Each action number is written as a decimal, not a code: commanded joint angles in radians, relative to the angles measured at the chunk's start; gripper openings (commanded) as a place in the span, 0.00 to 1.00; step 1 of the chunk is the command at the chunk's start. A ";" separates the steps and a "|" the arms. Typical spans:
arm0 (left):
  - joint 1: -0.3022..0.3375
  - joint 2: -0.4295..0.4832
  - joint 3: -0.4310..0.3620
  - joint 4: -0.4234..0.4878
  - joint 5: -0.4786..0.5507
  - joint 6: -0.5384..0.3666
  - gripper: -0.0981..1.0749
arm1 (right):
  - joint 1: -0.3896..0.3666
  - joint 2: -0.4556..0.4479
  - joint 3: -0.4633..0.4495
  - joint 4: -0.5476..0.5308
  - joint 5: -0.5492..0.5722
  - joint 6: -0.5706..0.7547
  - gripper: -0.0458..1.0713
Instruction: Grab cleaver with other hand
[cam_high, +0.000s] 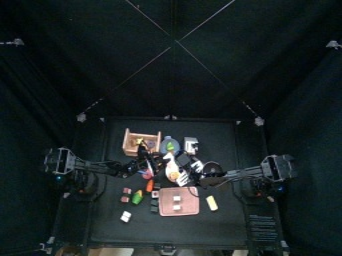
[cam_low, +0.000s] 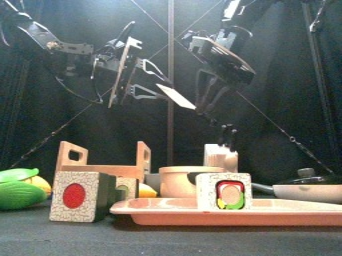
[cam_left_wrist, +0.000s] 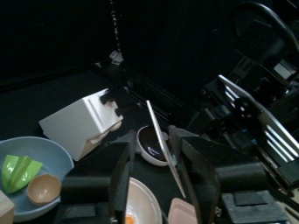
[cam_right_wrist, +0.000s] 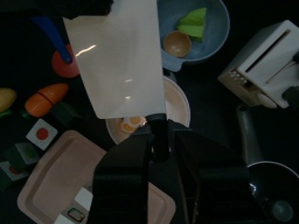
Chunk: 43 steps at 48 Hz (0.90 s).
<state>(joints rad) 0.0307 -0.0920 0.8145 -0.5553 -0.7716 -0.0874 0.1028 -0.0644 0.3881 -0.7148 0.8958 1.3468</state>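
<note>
cleaver held aloft, both arms at it

cleaver (cam_right_wrist: 117, 61) is up in the air above mid table (cam_high: 230, 220), not resting on anything. right fingers (cam_right_wrist: 156, 131) are closed on its handle, w/ the broad pale blade spreading away from them in the right wrist view. front view shows the blade (cam_low: 175, 96) tilted, hanging between the two arms, right arm reaching down to it from the upper right. left fingers (cam_left_wrist: 149, 166) sit right at the blade, seen edge-on as a thin line running between them; they bracket it w/ a gap each side, can't tell if they touch it.

below on the table: pink tray (cam_low: 167, 210) at the front w/ a sushi roll block (cam_low: 222, 190) standing on it, wooden rack (cam_low: 103, 160) behind-left, red-dot block (cam_low: 76, 195) beside it, green toy (cam_low: 19, 186) at far left. right wrist view also shows a blue bowl (cam_right_wrist: 222, 44) w/ green food, a white toaster-like box (cam_right_wrist: 271, 61), a toy carrot (cam_right_wrist: 47, 98).
</note>
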 joint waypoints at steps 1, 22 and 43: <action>-0.003 -0.003 -0.020 0.003 -0.020 -0.009 0.56 | 0.000 -0.040 -0.009 -0.017 -0.002 -0.003 0.53; -0.003 -0.009 0.014 0.057 -0.072 -0.021 0.50 | 0.029 -0.083 0.069 -0.091 -0.002 -0.009 0.88; -0.003 -0.020 0.037 0.141 -0.072 -0.023 0.50 | 0.031 -0.360 0.321 -0.109 -0.451 0.003 0.90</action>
<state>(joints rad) 0.0261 -0.0951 0.8621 -0.4341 -0.8345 -0.1104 0.1534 -0.3574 0.6780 -0.8161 0.5660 1.3514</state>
